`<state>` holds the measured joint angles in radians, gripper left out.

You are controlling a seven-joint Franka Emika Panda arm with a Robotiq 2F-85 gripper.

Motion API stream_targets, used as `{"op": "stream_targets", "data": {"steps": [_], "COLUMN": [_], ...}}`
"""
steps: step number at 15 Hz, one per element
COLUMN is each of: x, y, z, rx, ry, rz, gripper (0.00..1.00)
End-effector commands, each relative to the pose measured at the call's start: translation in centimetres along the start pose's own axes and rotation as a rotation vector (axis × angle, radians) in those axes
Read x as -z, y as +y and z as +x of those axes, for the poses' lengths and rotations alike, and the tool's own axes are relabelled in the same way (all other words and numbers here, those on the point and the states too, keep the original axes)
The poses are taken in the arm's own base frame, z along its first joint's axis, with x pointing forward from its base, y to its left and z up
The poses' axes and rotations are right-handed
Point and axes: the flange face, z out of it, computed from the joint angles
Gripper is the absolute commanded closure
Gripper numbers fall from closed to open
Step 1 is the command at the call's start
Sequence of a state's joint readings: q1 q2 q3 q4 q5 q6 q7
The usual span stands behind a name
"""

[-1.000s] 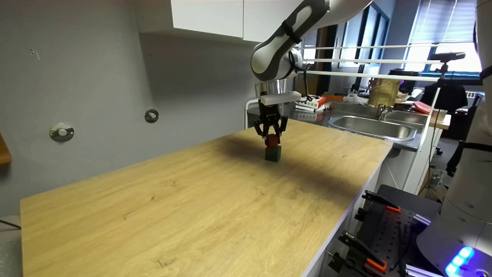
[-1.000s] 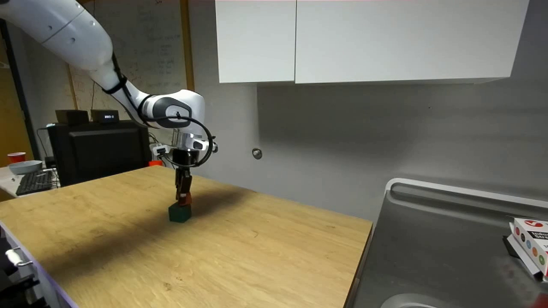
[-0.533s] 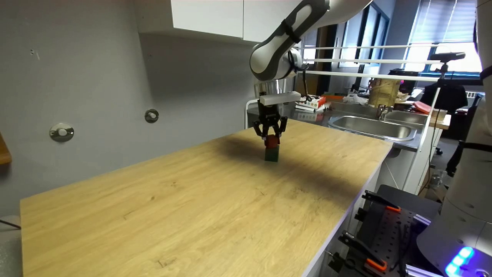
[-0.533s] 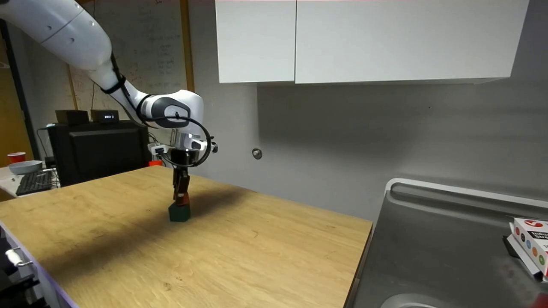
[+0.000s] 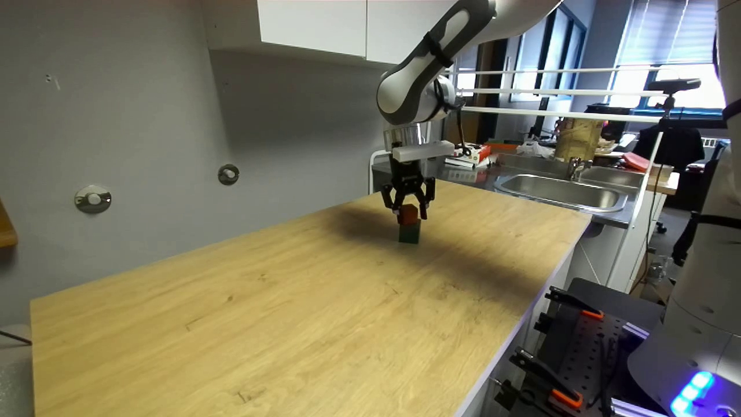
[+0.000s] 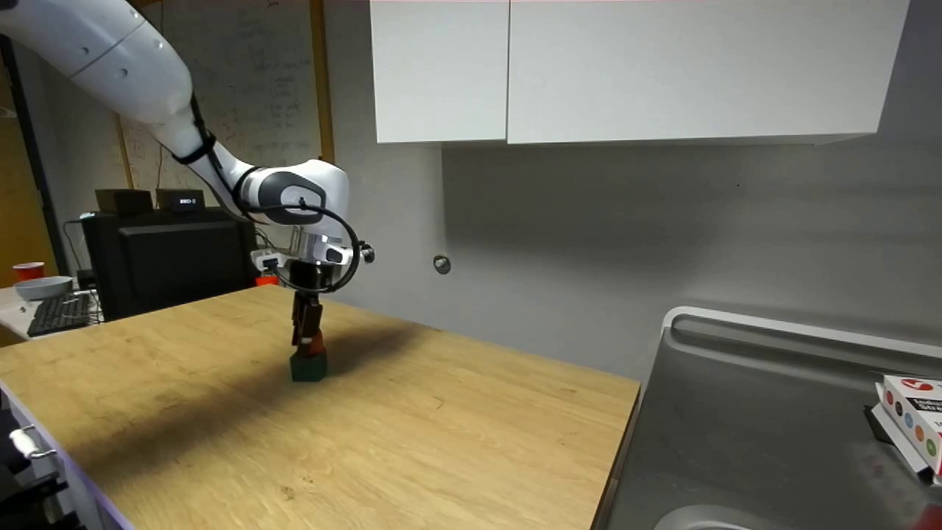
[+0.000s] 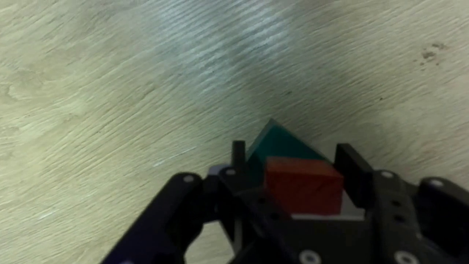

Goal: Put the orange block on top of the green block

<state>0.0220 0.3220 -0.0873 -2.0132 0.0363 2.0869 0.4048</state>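
In from the left of the wrist view: bare surface (image 7: 110, 91), then one finger (image 7: 238, 152) of the gripper (image 7: 291, 152), with a clear gap on its inner side. Through that gap, the green block (image 7: 281, 146), just below the fingertips, a corner poking out ahead of them, its edges slanting across the grip. Next along, here's the orange block (image 7: 307, 186), between the fingers, sitting on the green block and turned against it; both exterior views back that up, red-orange above dark green. And over on the right, the opposite finger (image 7: 351, 168), just beside the orange block; touching or not, I can't tell. So the jaws stand parted a touch wider than it, and there's no sign of a firm pinch!

How will it handle? Light and stiff, I'd say, hard to bruise, and smooth enough to skid if nudged. Any hold belongs on two opposite upright faces, high up, clear of the green block. The danger, as I read it, is that right-side finger dragging the orange block off its perch, so a wider spread, then straight up, looks tidy.
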Motion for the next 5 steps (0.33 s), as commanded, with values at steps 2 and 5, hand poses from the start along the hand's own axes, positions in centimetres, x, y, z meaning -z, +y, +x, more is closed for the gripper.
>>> {"op": "stream_targets", "data": {"steps": [2, 5], "x": [-0.89, -1.09], "y": [-0.12, -0.08], "z": [-0.90, -1.12], "rx": [-0.004, -0.006], "ry": [-0.038, -0.055], "rz": [0.011, 0.012], "gripper": [0.00, 0.00]}}
